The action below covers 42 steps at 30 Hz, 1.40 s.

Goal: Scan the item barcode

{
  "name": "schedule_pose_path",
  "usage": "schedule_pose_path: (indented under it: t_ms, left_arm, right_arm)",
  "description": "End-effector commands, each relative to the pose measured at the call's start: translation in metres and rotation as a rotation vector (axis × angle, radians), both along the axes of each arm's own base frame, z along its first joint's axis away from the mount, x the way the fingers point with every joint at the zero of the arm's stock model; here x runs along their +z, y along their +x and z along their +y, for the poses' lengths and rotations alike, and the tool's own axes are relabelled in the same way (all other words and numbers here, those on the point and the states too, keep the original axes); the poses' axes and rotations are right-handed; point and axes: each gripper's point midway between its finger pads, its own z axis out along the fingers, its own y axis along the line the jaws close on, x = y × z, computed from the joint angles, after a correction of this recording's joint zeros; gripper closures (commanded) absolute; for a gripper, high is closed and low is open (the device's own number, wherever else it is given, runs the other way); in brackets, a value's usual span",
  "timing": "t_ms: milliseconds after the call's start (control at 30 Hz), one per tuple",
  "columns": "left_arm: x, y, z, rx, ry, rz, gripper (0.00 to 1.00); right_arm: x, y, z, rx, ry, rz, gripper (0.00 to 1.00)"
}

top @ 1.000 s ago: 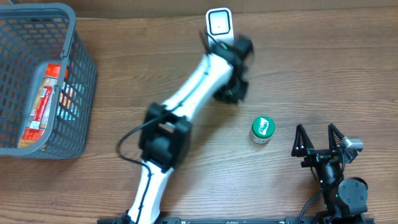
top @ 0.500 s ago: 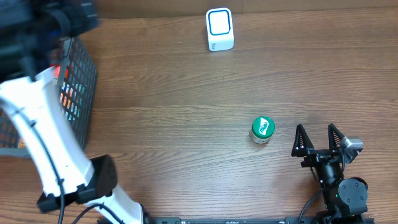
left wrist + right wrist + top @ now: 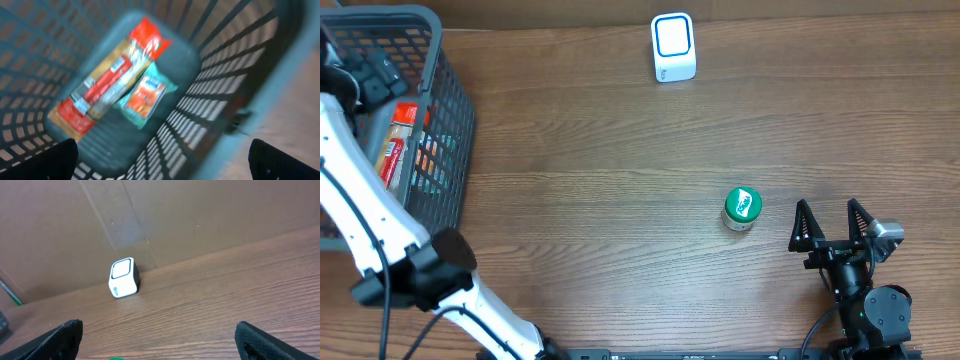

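Green-lidded round jar (image 3: 742, 209) was seen overhead on the wood-grain table (image 3: 580, 200), at nine o'clock from the right gripper (image 3: 831, 222), outside its spread jaws. Left wrist: the left gripper (image 3: 162, 162) was spread wide over a mesh basket (image 3: 235, 75). Right wrist: a boxy white scanner (image 3: 123, 277) was seen at eleven o'clock.

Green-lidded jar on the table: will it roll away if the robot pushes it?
The green-lidded jar stands upright, so a gentle push would probably slide it. It is round, so if tipped it could roll across the smooth wooden table. It looks small and rigid, likely light.
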Motion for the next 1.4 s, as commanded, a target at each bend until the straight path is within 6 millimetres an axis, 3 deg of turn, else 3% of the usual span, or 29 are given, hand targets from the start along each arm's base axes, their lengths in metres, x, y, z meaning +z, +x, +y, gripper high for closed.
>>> schedule_pose_path:
  t_ms: [0, 567, 867, 1033, 1367]
  left_arm:
    - [-0.036, 0.002, 0.017, -0.004, 0.01, 0.118, 0.0]
    - [-0.137, 0.01, 0.052, -0.025, -0.085, 0.31, 0.0]
    - [-0.194, 0.016, 0.049, -0.139, -0.175, 0.387, 0.07]
    - [-0.214, 0.029, 0.039, -0.237, -0.239, 0.355, 0.08]
    - [-0.25, 0.033, 0.031, -0.283, -0.314, 0.376, 0.08]
  right_arm:
    - [-0.002, 0.0, -0.001, -0.004, -0.004, -0.002, 0.0]
    - [-0.002, 0.0, -0.001, -0.003, -0.004, -0.002, 0.0]
    - [-0.002, 0.0, -0.001, -0.004, -0.004, -0.002, 0.0]
    - [-0.002, 0.0, -0.001, -0.004, -0.004, -0.002, 0.0]
    - [-0.002, 0.0, -0.001, -0.004, -0.004, -0.002, 0.0]
